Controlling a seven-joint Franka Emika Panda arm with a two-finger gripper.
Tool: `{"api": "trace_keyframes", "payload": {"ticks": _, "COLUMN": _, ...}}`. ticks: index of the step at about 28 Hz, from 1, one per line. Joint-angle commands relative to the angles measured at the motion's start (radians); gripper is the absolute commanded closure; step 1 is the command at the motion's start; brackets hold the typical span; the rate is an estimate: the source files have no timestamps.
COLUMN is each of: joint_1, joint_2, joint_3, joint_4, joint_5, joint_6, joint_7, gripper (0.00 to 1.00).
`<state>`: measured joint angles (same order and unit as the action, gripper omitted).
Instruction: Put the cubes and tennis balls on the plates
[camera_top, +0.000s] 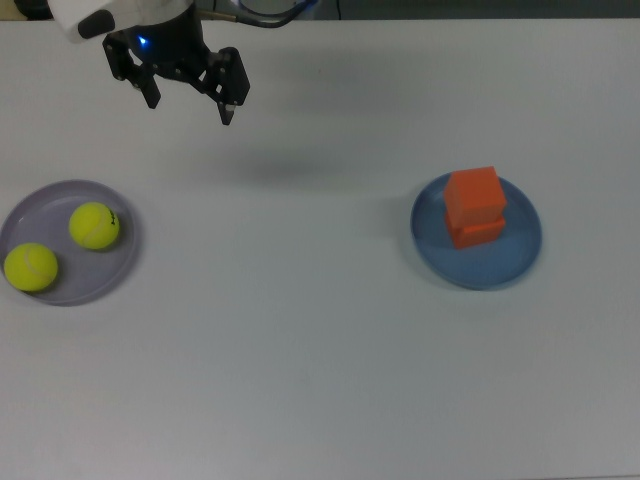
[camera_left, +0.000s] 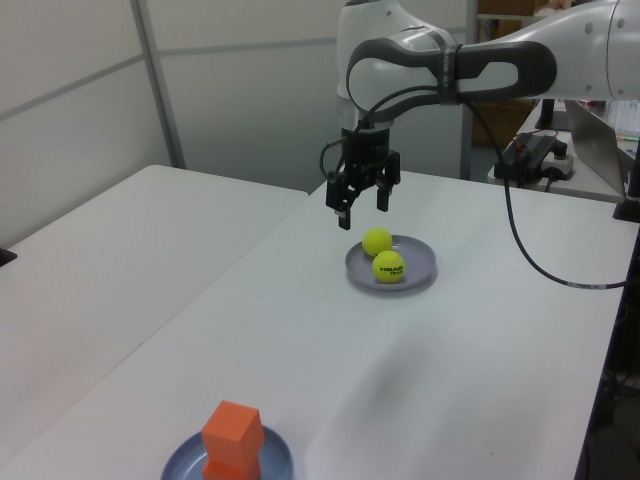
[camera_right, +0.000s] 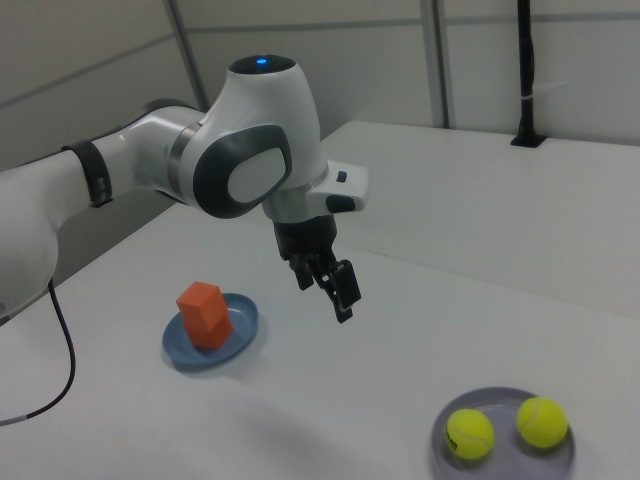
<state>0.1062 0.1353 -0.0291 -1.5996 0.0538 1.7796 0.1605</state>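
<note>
Two orange cubes are stacked, the upper cube (camera_top: 473, 192) on the lower cube (camera_top: 478, 233), on the blue plate (camera_top: 500, 266) at the top view's right. Both tennis balls (camera_top: 94, 226) (camera_top: 31, 267) lie on the lavender plate (camera_top: 70, 190) at the top view's left. My gripper (camera_top: 190, 108) hangs open and empty in the air, above the table behind the lavender plate. The left view shows the gripper (camera_left: 361, 212) above and just left of the balls (camera_left: 377, 241) (camera_left: 389, 266). In the right view the gripper (camera_right: 325, 298) hovers between the cube stack (camera_right: 203, 313) and the balls (camera_right: 469, 433).
The white table (camera_top: 300, 350) spreads wide between the two plates. A second white table (camera_left: 110, 230) stands at the left view's left. Cables and a dark stand (camera_left: 535, 150) sit behind the arm at the left view's right.
</note>
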Motion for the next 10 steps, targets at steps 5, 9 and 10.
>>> {"api": "trace_keyframes", "payload": {"ticks": 5, "joint_1": -0.011, "joint_2": -0.031, "joint_3": 0.015, "joint_4": -0.033, "joint_5": -0.018, "joint_6": 0.009, "joint_7": 0.017, "gripper": 0.00}}
{"api": "trace_keyframes", "payload": {"ticks": 9, "joint_1": -0.014, "joint_2": -0.031, "joint_3": 0.015, "joint_4": -0.036, "joint_5": -0.018, "joint_6": 0.021, "joint_7": 0.017, "gripper": 0.00}}
{"api": "trace_keyframes", "payload": {"ticks": 10, "joint_1": -0.016, "joint_2": -0.031, "joint_3": 0.015, "joint_4": -0.036, "joint_5": -0.018, "joint_6": 0.021, "joint_7": 0.017, "gripper": 0.00}}
